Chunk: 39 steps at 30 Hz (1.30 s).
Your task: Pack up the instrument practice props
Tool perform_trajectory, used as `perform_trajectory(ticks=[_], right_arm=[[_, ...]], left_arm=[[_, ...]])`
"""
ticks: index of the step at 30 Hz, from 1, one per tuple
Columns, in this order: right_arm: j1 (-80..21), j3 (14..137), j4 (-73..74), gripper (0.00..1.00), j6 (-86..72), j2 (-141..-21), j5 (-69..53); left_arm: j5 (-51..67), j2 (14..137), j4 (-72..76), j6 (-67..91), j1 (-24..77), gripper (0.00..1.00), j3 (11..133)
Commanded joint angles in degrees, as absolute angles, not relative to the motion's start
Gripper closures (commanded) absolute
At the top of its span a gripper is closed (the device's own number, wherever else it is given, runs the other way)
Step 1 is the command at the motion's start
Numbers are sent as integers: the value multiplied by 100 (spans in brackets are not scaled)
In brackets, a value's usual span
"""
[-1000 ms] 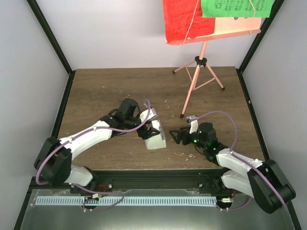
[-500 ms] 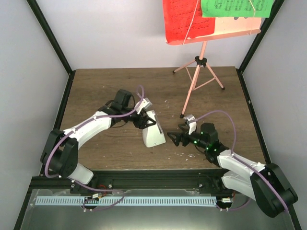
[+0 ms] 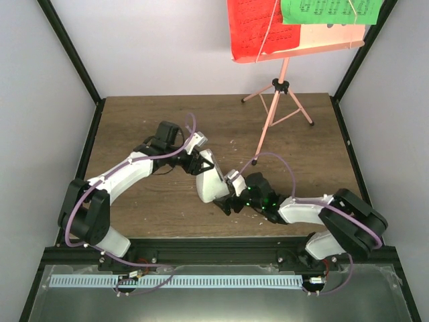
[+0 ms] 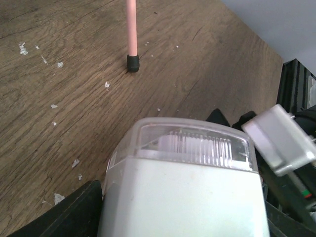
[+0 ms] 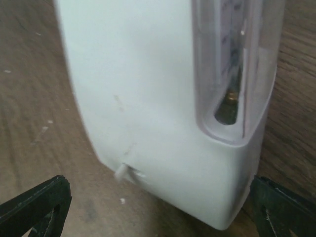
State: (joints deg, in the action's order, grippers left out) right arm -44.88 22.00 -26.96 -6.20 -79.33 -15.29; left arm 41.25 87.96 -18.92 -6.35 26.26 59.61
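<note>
**Two robot arms meet over a metronome:** a small white pyramid metronome [image 3: 211, 186] with a clear plastic front cover [image 5: 232, 74] sits at the front middle of the brown wooden table [image 3: 134, 127]. The left gripper [image 3: 203, 173] clamps its upper body and holds it tilted; whether the base touches the wood cannot be told. The right gripper [image 3: 230, 201] sits low beside the base, jaws spread wide, its dark fingertips [image 5: 34, 207] flanking the white casing without contact. Well behind, at the back right, the pink tripod music stand [image 3: 279, 84] stands upright, carrying the red sheet-music page [image 3: 251, 27] and the green one [image 3: 328, 10]. A handover looks to be in hand. The right jaws should close squarely on the opaque flanks, clear of the slick cover. They should grip firmly before the left lets go, since the tapering sides could slip free.
</note>
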Motion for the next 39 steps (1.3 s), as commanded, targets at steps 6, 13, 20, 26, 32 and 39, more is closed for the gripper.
perform_trajectory(ticks=[6, 13, 20, 26, 32, 39], right_arm=[[-4807, 2824, -2381, 0, -394, -8701, -508], [-4818, 2871, -2339, 4, -439, -8759, -269], [-4816, 2824, -2381, 28, -464, -8702, -328], [-4812, 2786, -2441, 39, -477, -8670, -390], [-4816, 2634, -2661, 34, -546, -8479, -560], [-4816, 1792, -3709, 7, -789, -7444, -416]], left_arm=[[4297, 8877, -1949, -668, 2624, 42, 6106], [4307, 8877, -1953, -662, 2619, 42, 6098], [4359, 8886, -1965, -681, 2619, 43, 6086], [4405, 8876, -1982, -707, 2619, 44, 6086], [4316, 8785, -2143, -1057, 2765, 44, 6092], [2814, 8439, -2529, -1925, 3484, 33, 5954]])
